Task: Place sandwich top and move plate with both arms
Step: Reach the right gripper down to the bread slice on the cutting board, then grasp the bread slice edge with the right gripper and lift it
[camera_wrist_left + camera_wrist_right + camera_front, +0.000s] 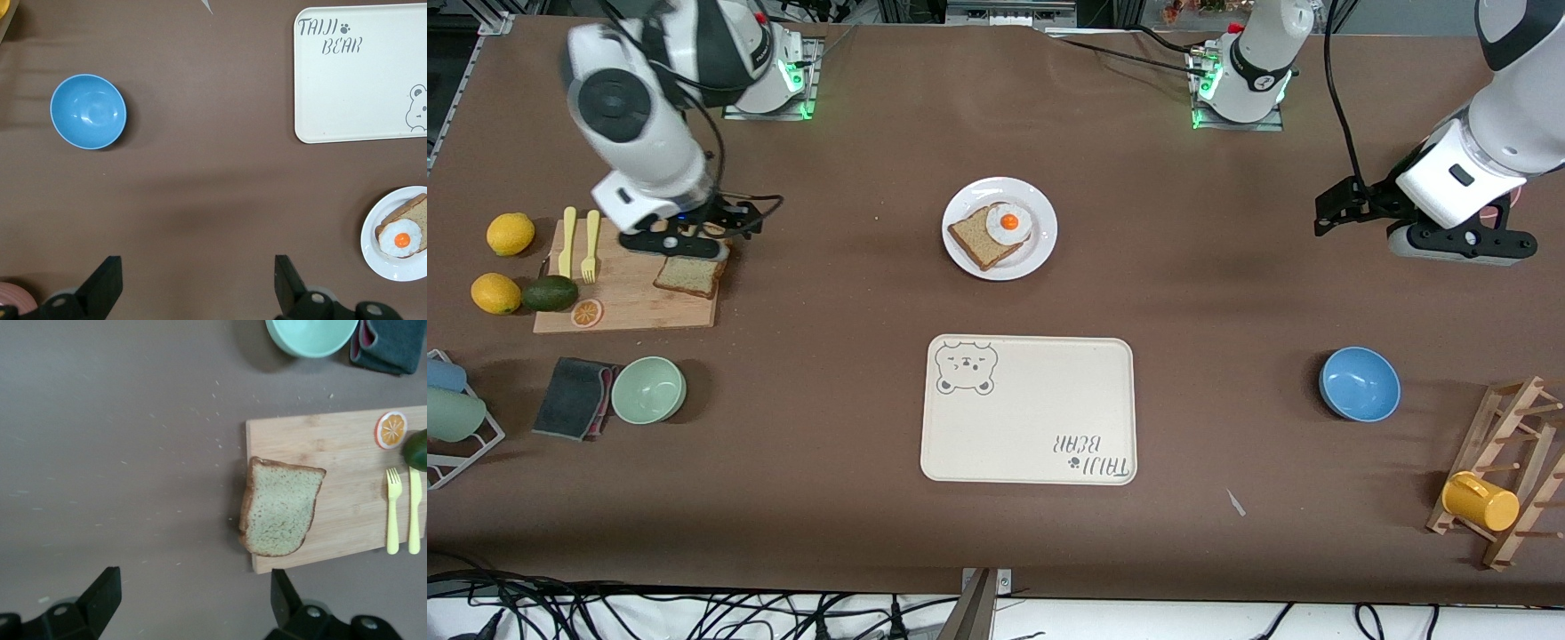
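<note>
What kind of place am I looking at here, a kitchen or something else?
Probably a robotics lab staged as a kitchen: two white arms are bolted to a brown table with loose cables along its edge, while a plate and a wooden cutting board hold toy-like food.

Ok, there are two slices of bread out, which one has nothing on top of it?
The sandwich top on the wooden cutting board, bare, under the right pincer. The toast slice on the plate carries a fried egg.

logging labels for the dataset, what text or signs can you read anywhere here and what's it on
"TAIJI BEAR", with a small paw print: on the beige tray, at the corner diagonally across from its bear drawing; upside down in the front view.
Small marking on the left arm's base: too small to read.
Nothing else readable.
</note>
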Motion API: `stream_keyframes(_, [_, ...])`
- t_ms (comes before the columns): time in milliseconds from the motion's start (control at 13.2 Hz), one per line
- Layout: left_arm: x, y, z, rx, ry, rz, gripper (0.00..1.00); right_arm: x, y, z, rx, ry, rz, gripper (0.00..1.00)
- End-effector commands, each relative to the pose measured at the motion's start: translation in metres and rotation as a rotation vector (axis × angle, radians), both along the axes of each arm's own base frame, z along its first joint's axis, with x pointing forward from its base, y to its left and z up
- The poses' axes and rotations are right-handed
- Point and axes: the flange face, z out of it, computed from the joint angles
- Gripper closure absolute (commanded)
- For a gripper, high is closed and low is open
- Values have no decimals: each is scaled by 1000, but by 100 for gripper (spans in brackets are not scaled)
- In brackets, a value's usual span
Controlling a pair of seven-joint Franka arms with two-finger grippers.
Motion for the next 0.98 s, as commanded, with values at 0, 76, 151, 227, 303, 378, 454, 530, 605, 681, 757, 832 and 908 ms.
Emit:
stream_keyframes(0, [4, 0, 5, 40, 2, 3, 0, -13, -11, -41, -93, 12, -5, 1])
stream_keyframes(76, [4, 0, 5, 40, 2, 3, 0, -14, -14, -63, -136, 29, -16, 1])
stream_keyframes(151, [4, 0, 5, 40, 2, 3, 0, -15, -17, -82, -185, 36, -28, 1])
stream_keyframes(227, [4, 0, 5, 40, 2, 3, 0, -17, -19, -100, -230, 47, -11, 1])
stream_keyframes(303, [4, 0, 5, 40, 2, 3, 0, -22, -21, -118, -259, 60, -20, 1])
stream_keyframes(378, [4, 0, 5, 40, 2, 3, 0, -24, -22, -134, -281, 64, -49, 1])
stream_keyframes(454, [4, 0, 5, 40, 2, 3, 0, -24, -24, -148, -295, 71, -54, 1])
stream_keyframes(530, [4, 0, 5, 40, 2, 3, 0, -26, -26, -159, -315, 71, -32, 1])
stream_keyframes(605, [4, 0, 5, 40, 2, 3, 0, -27, -27, -167, -343, 66, -26, 1])
stream_keyframes(681, [4, 0, 5, 40, 2, 3, 0, -29, -29, -173, -368, 66, -35, 5])
stream_keyframes(757, [4, 0, 5, 40, 2, 3, 0, -32, -31, -178, -381, 81, -36, 8])
stream_keyframes(832, [4, 0, 5, 40, 2, 3, 0, -32, -32, -182, -390, 88, -23, 11])
stream_keyframes(908, [4, 0, 5, 40, 2, 3, 0, -33, -33, -188, -405, 91, -8, 13])
